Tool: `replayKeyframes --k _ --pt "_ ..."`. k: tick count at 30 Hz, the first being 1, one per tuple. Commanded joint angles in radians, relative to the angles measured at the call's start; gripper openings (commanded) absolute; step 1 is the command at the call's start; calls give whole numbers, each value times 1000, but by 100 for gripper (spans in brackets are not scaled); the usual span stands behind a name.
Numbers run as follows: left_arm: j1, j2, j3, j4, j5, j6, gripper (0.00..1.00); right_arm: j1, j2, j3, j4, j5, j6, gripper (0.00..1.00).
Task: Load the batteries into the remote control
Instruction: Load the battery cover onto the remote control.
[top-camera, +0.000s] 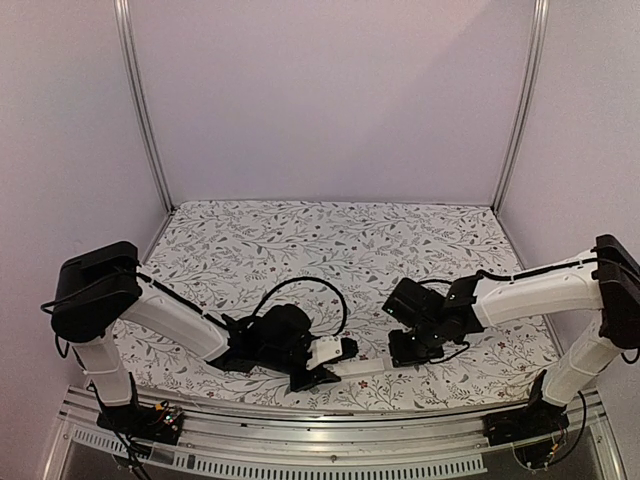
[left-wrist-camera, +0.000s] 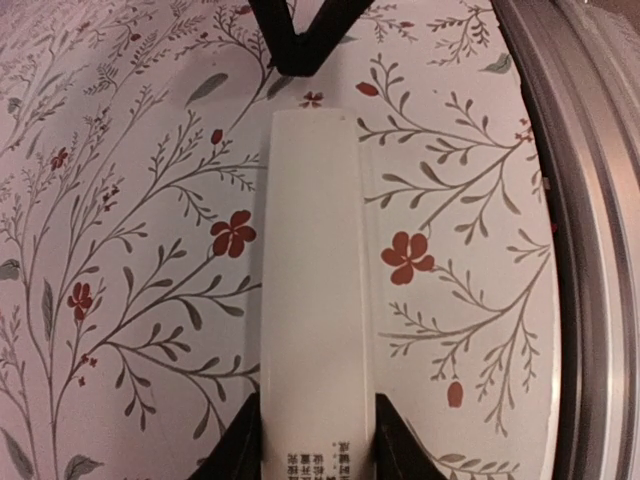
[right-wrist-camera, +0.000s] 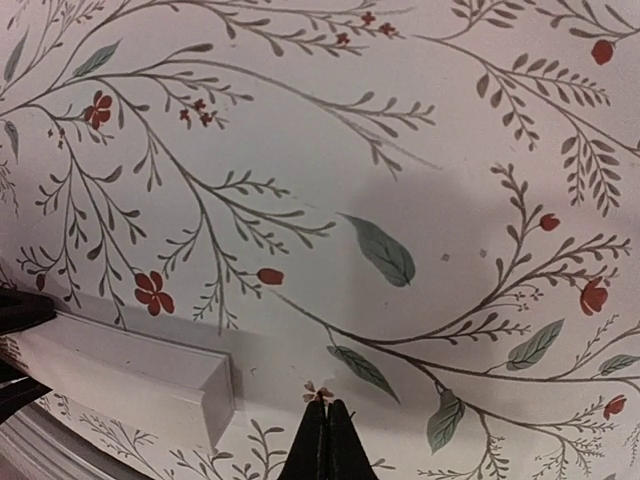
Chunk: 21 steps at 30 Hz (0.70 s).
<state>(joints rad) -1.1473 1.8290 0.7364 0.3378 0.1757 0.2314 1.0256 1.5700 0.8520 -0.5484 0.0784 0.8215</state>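
Note:
The remote control (left-wrist-camera: 315, 280) is a long white bar lying on the flowered cloth, with small print at its near end. My left gripper (left-wrist-camera: 318, 445) is shut on it, one finger on each long side. In the top view the remote (top-camera: 365, 367) runs rightward from my left gripper (top-camera: 330, 365) near the table's front edge. My right gripper (right-wrist-camera: 326, 428) is shut and empty, its tip on the cloth just beyond the remote's free end (right-wrist-camera: 140, 380); it also shows in the top view (top-camera: 402, 352) and the left wrist view (left-wrist-camera: 295, 40). No batteries are in view.
The flowered cloth (top-camera: 330, 250) covers the table. A metal rail (left-wrist-camera: 585, 250) runs along the front edge close beside the remote, and shows in the top view (top-camera: 330, 425). Lilac walls with metal posts (top-camera: 140, 100) close in the back and sides.

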Motion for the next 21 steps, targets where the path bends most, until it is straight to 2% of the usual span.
replayKeyframes --k 1,4,9,15,21 --pt "-3 21 -16 -22 -4 -2 26 64 77 64 109 -61 27 0" --pt "-4 31 -10 -19 -8 -2 24 86 154 117 157 -118 21 0" --pt "-3 35 -9 -16 -11 -1 21 89 205 148 143 -95 8 0" --pt "-2 32 -18 -17 -14 -2 21 86 123 144 21 19 15 0" --pt "-2 29 -23 -21 -18 -4 21 47 -21 14 -52 69 68 0"
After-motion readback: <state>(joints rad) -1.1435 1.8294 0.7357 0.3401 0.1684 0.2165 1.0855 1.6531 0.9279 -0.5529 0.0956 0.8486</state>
